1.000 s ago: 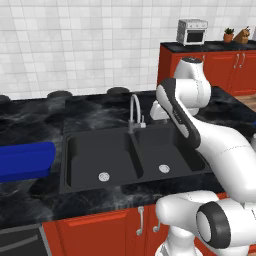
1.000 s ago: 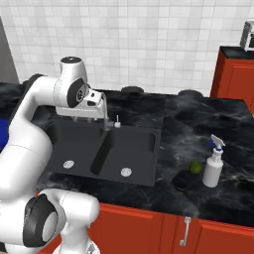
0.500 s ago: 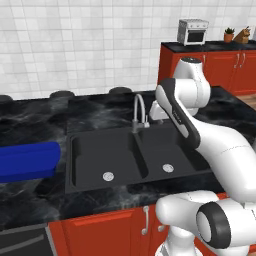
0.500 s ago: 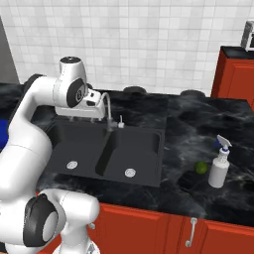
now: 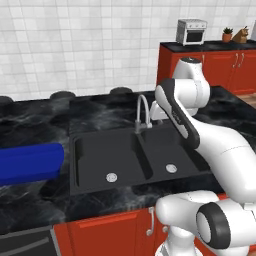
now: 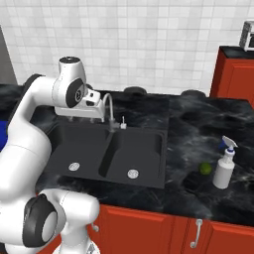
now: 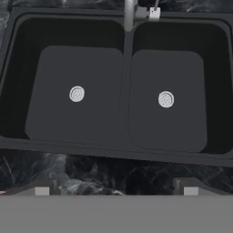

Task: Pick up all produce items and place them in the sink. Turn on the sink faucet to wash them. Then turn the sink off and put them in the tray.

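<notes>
- The tool (image 7: 116, 191) is hanging over the near rim of the sink (image 7: 13, 73), its two dark finger tips (image 7: 42, 190) standing wide apart with nothing between them.
- The sink's two basins are lying bare beneath it in the hand view, a round silver drain (image 7: 77, 94) showing in each; no produce is sitting inside.
- The sink faucet (image 5: 142, 111) is rising at the back rim, between the basins, with its arched spout leaning over the sink.
- The dark green ball (image 6: 205, 168) is resting on the dark marble surface (image 6: 188, 124) to the robot's right of the sink, just beside a white spray bottle (image 6: 224, 168) and well apart from the tool.
- The deciding relation: the ball is lying to the right of the tool, beyond the right basin's edge, so the coming reach probably calls for a sideways swing away from the sink.
- The tray (image 5: 30, 162) is sitting on the surface at the sink's left, the opposite side from the ball.
- The tan-brown piece cannot be located.
</notes>
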